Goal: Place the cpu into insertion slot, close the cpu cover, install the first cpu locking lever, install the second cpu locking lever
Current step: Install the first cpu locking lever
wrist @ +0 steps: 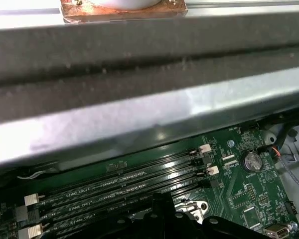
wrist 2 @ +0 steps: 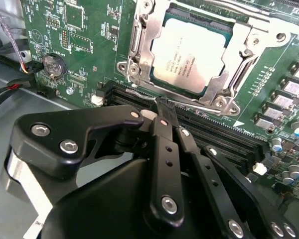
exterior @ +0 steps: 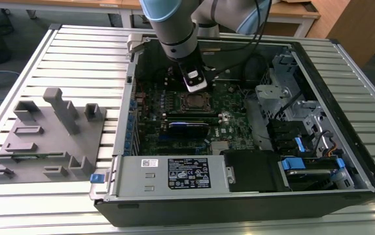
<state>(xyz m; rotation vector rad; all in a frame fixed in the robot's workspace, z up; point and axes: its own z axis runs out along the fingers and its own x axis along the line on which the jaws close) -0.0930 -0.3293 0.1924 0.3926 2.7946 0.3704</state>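
**Robot arm works at processor socket inside open computer**

A robot arm reaches down from the upper middle of the exterior view into an open computer case [exterior: 239, 208], which lies on its side on a slatted metal table [exterior: 76, 54]. The gripper [exterior: 196, 84] hangs just above the socket near the centre of the green motherboard [exterior: 230, 110].

The cpu [wrist 2: 192, 50] already sits flat in its slot, its pale metal top facing up. The cpu cover [wrist 2: 139, 47] lies closed over it, the frame lying around the chip's edges and the top showing through the window. In the exterior view the cpu [exterior: 194, 102] appears as a small square directly below the arm's tool.

In the second wrist view the gripper [wrist 2: 164, 105] has its black fingers [wrist 2: 162, 144] drawn together, and their tip meets a thin wire locking lever [wrist 2: 204, 107] that runs along the socket's edge, between the cover and the black memory slots [wrist 2: 214, 132]. Whether the tip pinches the wire or merely presses on it cannot be told.

A round coin battery [wrist 2: 53, 64] sits on the board well apart from the socket.

On the exterior view's left, a grey plastic parts holder [exterior: 43, 142] rests on the table beside the case. A labelled silver power supply [exterior: 174, 174] fills the case's near edge.
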